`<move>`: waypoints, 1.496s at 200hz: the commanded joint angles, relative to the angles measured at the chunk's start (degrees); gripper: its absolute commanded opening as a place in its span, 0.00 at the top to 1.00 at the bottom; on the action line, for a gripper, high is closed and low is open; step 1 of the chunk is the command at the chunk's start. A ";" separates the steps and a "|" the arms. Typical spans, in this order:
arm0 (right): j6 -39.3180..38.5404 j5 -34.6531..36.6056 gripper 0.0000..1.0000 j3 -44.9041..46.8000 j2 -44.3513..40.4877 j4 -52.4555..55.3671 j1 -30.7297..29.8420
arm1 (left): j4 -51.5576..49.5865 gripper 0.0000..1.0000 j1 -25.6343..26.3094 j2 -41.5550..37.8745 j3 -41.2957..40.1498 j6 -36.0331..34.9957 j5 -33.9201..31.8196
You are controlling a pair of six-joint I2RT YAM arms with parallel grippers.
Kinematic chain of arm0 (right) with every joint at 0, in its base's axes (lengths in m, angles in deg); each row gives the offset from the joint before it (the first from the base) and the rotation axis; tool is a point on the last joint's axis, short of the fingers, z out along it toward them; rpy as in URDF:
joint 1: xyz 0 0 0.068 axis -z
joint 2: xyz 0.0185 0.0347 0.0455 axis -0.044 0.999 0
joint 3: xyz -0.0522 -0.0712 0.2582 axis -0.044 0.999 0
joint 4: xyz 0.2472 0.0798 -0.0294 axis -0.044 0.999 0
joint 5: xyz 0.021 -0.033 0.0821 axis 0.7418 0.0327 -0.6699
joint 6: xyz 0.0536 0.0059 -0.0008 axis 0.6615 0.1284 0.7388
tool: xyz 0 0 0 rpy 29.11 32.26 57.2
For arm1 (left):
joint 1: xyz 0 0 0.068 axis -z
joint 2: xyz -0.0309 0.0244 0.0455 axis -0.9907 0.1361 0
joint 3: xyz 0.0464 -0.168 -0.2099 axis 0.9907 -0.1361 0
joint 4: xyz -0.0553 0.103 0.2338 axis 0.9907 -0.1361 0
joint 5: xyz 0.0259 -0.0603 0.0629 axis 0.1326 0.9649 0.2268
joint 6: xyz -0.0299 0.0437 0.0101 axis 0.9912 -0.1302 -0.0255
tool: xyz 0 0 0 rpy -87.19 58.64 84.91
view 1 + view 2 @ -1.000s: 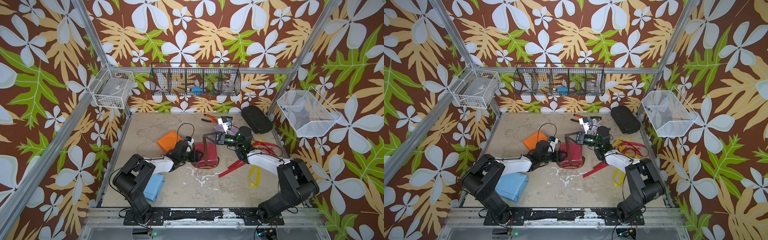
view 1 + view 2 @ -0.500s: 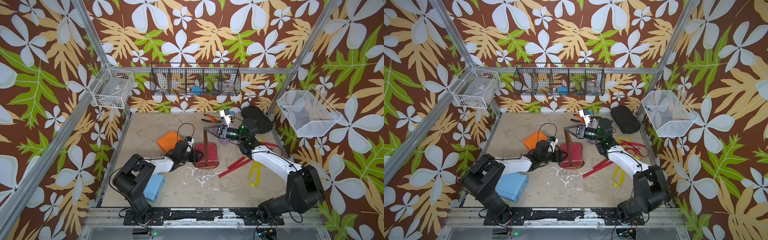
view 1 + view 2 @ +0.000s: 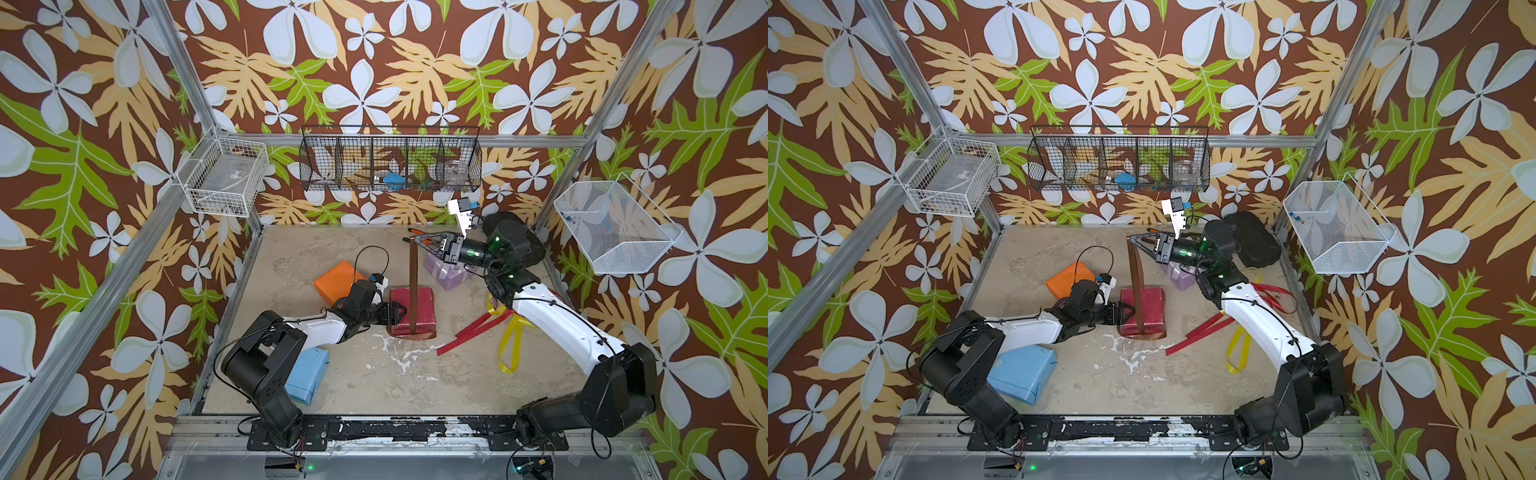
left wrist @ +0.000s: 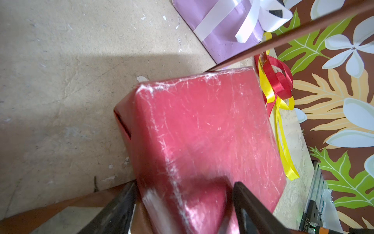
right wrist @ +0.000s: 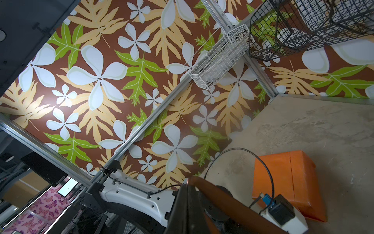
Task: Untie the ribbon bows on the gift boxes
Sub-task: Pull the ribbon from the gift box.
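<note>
My right gripper (image 3: 417, 240) (image 5: 188, 186) is shut on the end of the brown ribbon (image 3: 413, 282) (image 3: 1136, 282), holding it high above the table. The ribbon runs taut down to the dark red gift box (image 3: 424, 303) (image 4: 202, 131) and loops under its front. My left gripper (image 3: 399, 311) (image 4: 182, 188) clamps that box's left edge, one finger on each side. The lilac box (image 3: 451, 276) behind it carries a tied white bow (image 4: 261, 14). The orange box (image 3: 336, 278) and the light blue box (image 3: 307, 374) are bare.
Loose red ribbon (image 3: 469, 332) and yellow ribbon (image 3: 509, 345) lie right of the dark red box, under my right arm. A black case (image 3: 1252, 241) sits at the back right. Wire baskets hang on the back wall (image 3: 390, 166) and both side walls.
My right gripper has risen with the brown ribbon, drawing it up taut. The left gripper and the dark red box have stayed put.
</note>
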 commanded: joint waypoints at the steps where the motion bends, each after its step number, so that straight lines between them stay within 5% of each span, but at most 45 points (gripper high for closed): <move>1: -1.74 0.85 1.00 -2.13 -0.49 -0.37 -0.06 | -3.01 0.23 0.01 0.77 0.24 -0.75 0.25; 84: -2.95 1.12 1.00 -9.35 -0.02 3.36 -0.13 | -3.10 0.23 0.14 2.65 1.44 -0.16 1.81; 140: -3.81 1.32 1.00 -6.32 0.54 3.07 -0.14 | -3.36 0.22 0.46 2.20 2.85 0.86 3.05; 152: -3.74 1.35 1.00 -5.29 0.50 2.44 -0.15 | -3.45 0.16 0.42 1.59 3.38 1.29 3.19; 157: -3.73 1.31 1.00 -5.05 0.49 2.38 -0.18 | -3.41 0.03 0.39 1.34 3.61 1.47 3.20; 162: -3.68 1.38 1.00 -4.72 0.56 2.16 -0.16 | -3.28 0.01 0.39 1.08 3.75 1.61 2.99; 299: -2.52 0.78 1.00 -7.79 -0.41 1.25 -0.11 | -3.02 0.02 2.42 9.20 8.91 0.51 -2.17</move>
